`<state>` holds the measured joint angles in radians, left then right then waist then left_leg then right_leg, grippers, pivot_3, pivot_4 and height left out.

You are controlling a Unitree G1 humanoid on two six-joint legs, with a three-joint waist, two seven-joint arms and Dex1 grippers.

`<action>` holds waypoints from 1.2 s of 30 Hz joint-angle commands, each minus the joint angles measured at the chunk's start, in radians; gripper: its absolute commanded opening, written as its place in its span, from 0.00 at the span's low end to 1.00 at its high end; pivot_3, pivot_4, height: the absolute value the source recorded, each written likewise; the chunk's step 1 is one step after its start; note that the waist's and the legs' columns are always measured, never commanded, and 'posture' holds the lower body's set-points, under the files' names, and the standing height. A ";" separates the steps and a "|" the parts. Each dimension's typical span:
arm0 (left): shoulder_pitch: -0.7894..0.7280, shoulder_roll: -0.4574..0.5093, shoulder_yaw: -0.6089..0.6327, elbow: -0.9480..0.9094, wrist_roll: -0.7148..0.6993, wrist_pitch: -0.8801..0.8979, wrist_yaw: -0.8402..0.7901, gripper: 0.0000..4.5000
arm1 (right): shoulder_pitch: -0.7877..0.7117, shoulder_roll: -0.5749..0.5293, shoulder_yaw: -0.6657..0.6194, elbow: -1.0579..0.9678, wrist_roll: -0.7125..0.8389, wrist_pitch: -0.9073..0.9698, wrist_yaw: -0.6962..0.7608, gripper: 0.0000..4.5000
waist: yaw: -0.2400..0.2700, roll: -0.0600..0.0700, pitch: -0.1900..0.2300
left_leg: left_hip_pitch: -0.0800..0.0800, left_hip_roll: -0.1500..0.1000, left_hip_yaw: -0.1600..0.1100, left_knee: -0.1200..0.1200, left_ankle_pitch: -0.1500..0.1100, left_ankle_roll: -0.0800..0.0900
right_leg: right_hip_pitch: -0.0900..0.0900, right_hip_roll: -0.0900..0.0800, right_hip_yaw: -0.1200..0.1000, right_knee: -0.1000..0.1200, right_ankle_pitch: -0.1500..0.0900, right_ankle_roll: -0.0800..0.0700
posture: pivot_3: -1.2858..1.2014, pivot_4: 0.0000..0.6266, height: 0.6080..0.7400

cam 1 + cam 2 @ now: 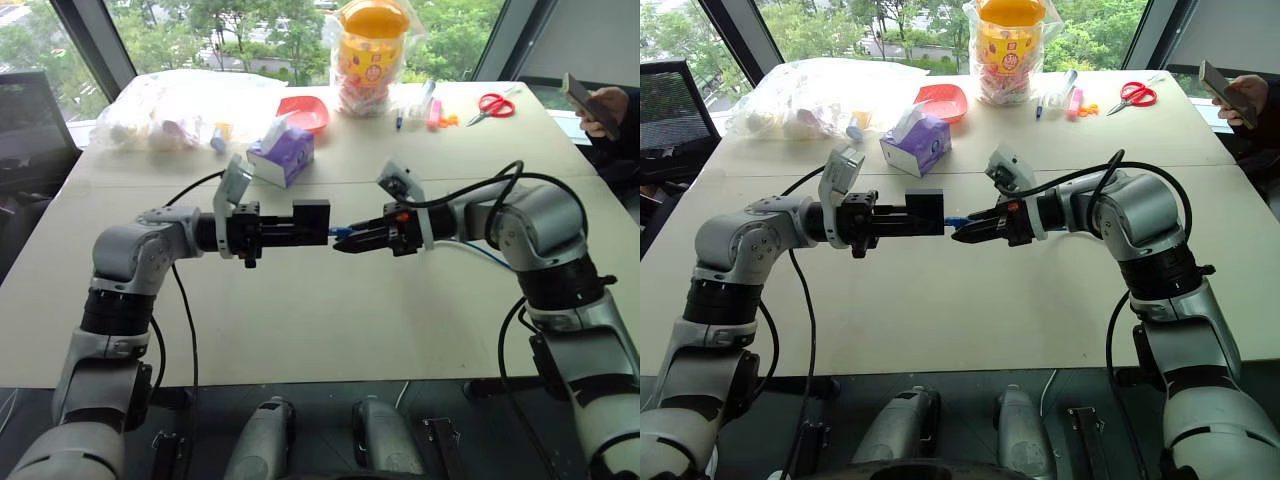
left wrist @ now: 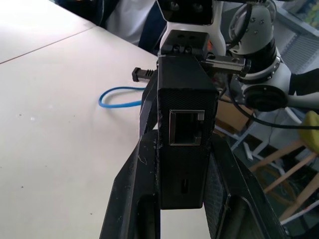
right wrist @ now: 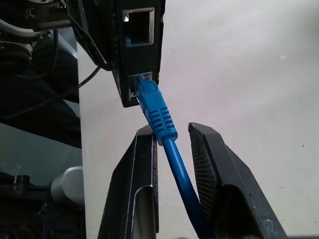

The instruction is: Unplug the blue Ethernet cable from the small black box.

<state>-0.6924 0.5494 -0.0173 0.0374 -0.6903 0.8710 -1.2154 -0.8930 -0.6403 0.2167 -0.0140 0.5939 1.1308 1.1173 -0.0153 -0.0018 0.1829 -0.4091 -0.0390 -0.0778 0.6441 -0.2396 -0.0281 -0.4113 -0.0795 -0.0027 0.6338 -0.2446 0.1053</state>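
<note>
Blue cable (image 3: pixel 159 117) still plugged into the box (image 1: pixel 311 220).
Left gripper (image 1: pixel 300 232) clamps the box mid-air; at its 3 o'clock, right gripper (image 3: pixel 172 144) is part open around the cord just below the plug boot. Pulling it free remains.

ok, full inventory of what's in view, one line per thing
small black box: 1, black, held above the table in the left pincer
blue Ethernet cable: 1, blue, plug still in the box, cord between the right pincer's fingers
table: 1, beige
tissue box: 1, purple, table middle, far of the pincers
bowl: 1, red, behind the tissue box
plastic bag: 1, clear, far left
jar: 1, yellow with orange lid, far edge
scissors: 1, red handles, far right
person's hand: 1, holding a phone, right edge
left pincer: 1, black, shut on the box
right pincer: 1, black, around the cable, grip unclear
</note>
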 commanded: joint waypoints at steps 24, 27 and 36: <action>0.007 0.004 0.000 -0.036 -0.027 -0.003 -0.014 0.11 | -0.054 0.030 -0.072 -0.065 0.136 0.117 -0.012 0.23 | 0.000 0.000 0.000 | 0.000 0.000 0.000 0.000 0.000 0.000 | 0.000 0.000 0.000 0.000 0.000 0.000 | 0.52 0.24 1.00; 0.009 0.006 -0.001 -0.037 -0.026 -0.004 -0.016 0.11 | -0.056 0.032 -0.071 -0.063 0.135 0.118 -0.011 0.23 | 0.000 0.000 0.000 | 0.000 0.000 0.000 0.000 0.000 0.000 | 0.000 0.000 0.000 0.000 0.000 0.000 | 0.52 0.24 1.00; 0.026 0.029 -0.018 -0.053 -0.017 -0.016 -0.043 0.11 | -0.061 0.024 -0.069 -0.061 0.140 0.132 -0.008 0.01 | 0.000 0.000 0.000 | 0.000 0.000 0.000 0.000 0.000 0.000 | 0.000 0.000 0.000 0.000 0.000 0.000 | 0.52 0.24 1.00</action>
<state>-0.6701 0.5683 -0.0256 0.0152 -0.7079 0.8667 -1.2492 -0.9160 -0.6171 0.1686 -0.0390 0.7048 1.2619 1.1036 -0.0153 -0.0018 0.1829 -0.4091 -0.0389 -0.0778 0.6440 -0.2396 -0.0280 -0.4113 -0.0796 -0.0027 0.6336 -0.2447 0.1052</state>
